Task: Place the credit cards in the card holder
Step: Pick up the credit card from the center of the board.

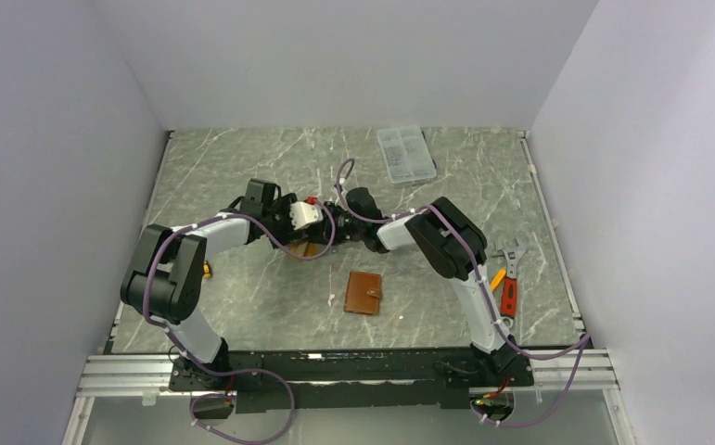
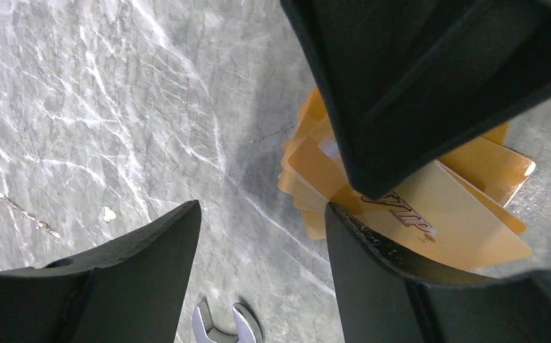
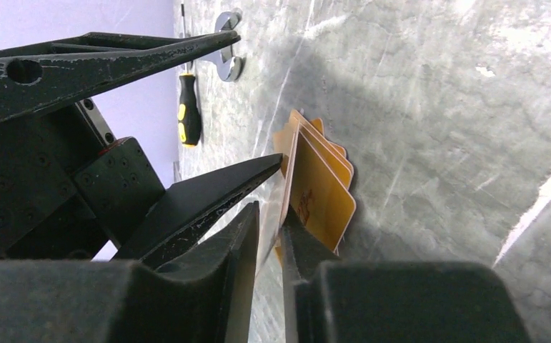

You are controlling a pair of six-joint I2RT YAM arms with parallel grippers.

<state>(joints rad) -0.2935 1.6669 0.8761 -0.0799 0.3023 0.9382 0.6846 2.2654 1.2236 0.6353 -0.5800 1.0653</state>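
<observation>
While left gripper point(image 2: 261, 214) points inward agape, right gripper point(image 3: 271, 211) straddles credit cards point(image 3: 322, 193).

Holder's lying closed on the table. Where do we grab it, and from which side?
Probably top-down, jaws across the shorter width of the holder: one on its left long edge, one on the edge with the snap tab. It lies flat and closed, with bare table all round, so both edges look reachable. It's thin, so go low.
</observation>
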